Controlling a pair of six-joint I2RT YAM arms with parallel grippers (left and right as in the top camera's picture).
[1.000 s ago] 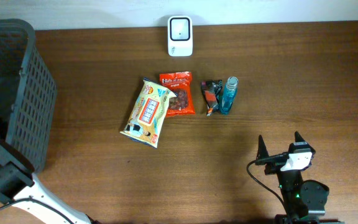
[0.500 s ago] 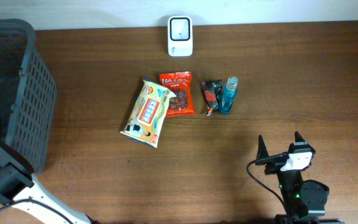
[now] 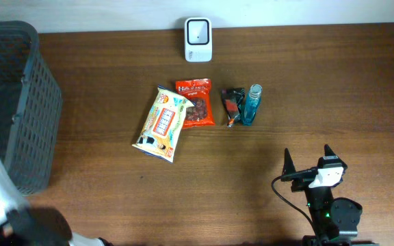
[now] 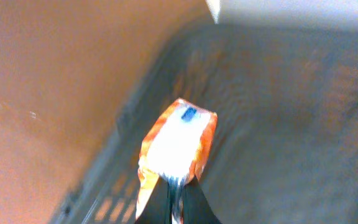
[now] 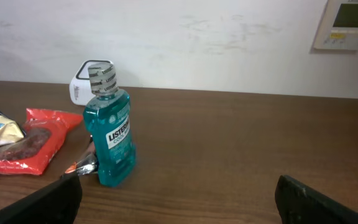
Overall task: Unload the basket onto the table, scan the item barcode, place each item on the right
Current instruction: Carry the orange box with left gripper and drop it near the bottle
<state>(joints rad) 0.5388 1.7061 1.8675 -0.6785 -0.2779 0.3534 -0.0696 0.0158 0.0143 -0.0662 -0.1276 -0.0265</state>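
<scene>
Orange packet (image 4: 178, 146) is where your trouble could start: your left gripper (image 4: 174, 186) has its jaws closed on just one thin edge of it, and the rest sticks out unsupported over the wall of the grey basket (image 3: 19, 102). With so little of it held, a fast swing could make the packet twist or slide free, and it would likely fall into the basket or onto the table beside it. The left wrist view is smeared, so you cannot read any barcode on it. If the code faces the wrong way when you reach the scanner (image 3: 198, 39) at the far edge of the table, the scan will probably fail. Your path there also passes near the snack bag (image 3: 161, 123) and the upright mouthwash bottle (image 5: 109, 134), which a low carry could knock. Your right gripper (image 3: 307, 154) sits wide apart and empty, well clear.
</scene>
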